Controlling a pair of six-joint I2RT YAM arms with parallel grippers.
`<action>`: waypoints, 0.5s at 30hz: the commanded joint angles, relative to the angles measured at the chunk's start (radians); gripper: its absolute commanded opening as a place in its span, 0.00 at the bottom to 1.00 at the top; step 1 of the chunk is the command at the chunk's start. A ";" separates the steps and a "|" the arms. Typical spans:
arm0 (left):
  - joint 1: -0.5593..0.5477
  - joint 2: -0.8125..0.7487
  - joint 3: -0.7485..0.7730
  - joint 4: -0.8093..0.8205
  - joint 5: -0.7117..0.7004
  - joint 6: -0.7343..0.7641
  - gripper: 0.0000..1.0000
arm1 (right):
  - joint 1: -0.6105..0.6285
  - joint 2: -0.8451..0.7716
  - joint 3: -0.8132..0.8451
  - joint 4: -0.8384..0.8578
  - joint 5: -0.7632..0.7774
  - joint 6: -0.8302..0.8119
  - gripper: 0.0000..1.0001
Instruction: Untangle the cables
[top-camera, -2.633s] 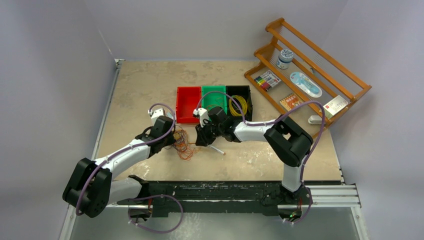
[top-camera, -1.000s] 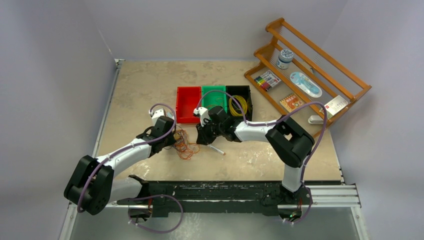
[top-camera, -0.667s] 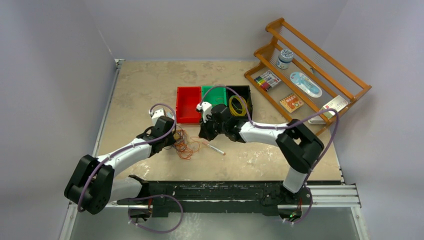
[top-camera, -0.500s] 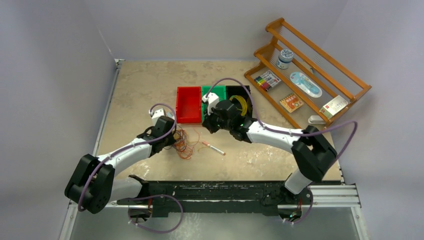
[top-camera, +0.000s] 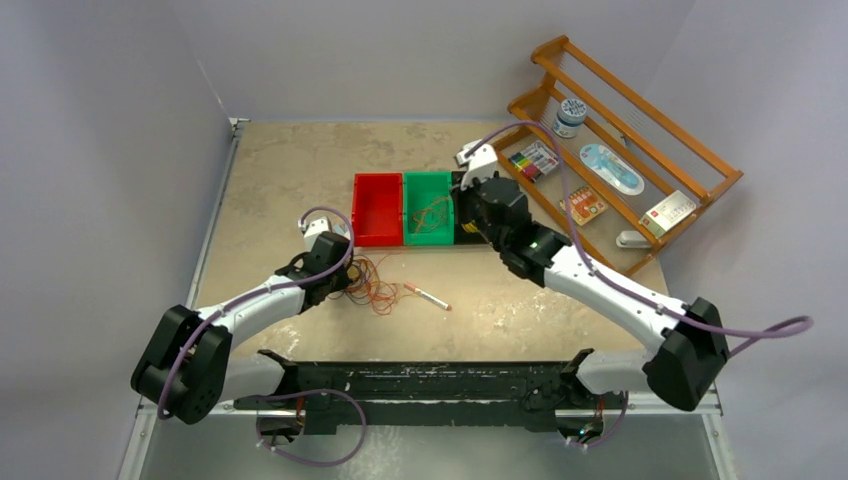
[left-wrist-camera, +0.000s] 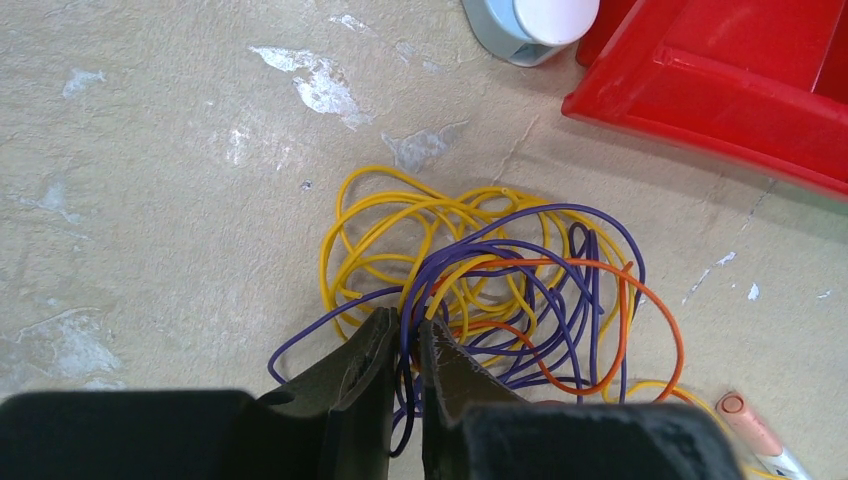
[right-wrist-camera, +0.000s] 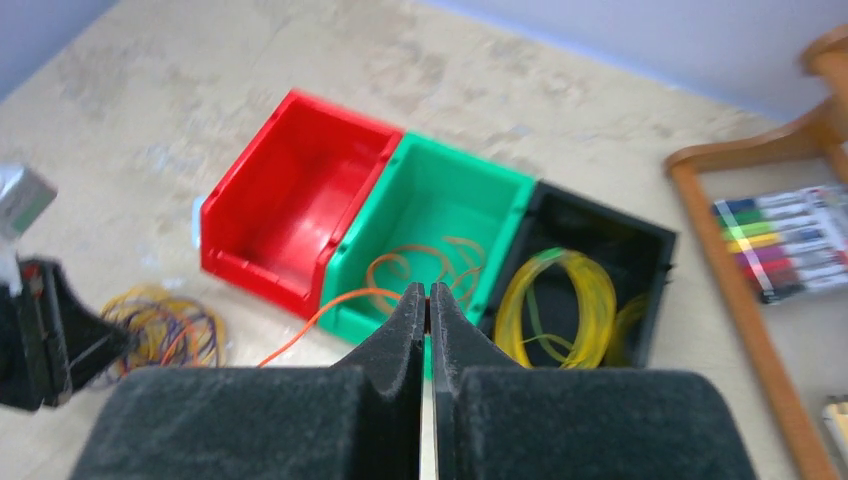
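Note:
The cables (left-wrist-camera: 500, 290) lie as a loose tangle of yellow, purple and orange strands on the table, in front of the red bin; they also show in the top view (top-camera: 372, 285). My left gripper (left-wrist-camera: 405, 325) sits at the tangle's near edge, slightly open around a purple strand that runs between its fingers. My right gripper (right-wrist-camera: 428, 292) is raised above the bins, shut on an orange cable (right-wrist-camera: 330, 312) that trails down to the left. In the top view the right gripper (top-camera: 468, 200) is over the green and black bins. Orange loops (right-wrist-camera: 430, 262) lie in the green bin (right-wrist-camera: 400, 180).
The red bin (top-camera: 377, 208), green bin (top-camera: 428, 190) and black bin (right-wrist-camera: 600, 235) with a yellow coil (right-wrist-camera: 560, 300) stand in a row. A pen (top-camera: 427, 297) lies on the table. A wooden rack (top-camera: 620, 140) with small items stands at the back right. A white-capped object (left-wrist-camera: 530, 20) is beside the red bin.
My right arm has swung from beside the tangle up and right over the bins, pulling the orange cable along; orange loops now lie in the green bin. My left gripper stayed at the tangle.

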 joint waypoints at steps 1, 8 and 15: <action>0.005 0.003 -0.004 0.030 -0.026 -0.010 0.13 | -0.065 -0.086 0.068 0.004 0.102 -0.043 0.00; 0.005 0.012 -0.006 0.035 -0.029 -0.006 0.14 | -0.120 -0.168 0.113 0.002 0.127 -0.080 0.00; 0.005 0.016 -0.006 0.039 -0.033 -0.001 0.10 | -0.125 -0.232 0.163 0.029 0.190 -0.139 0.00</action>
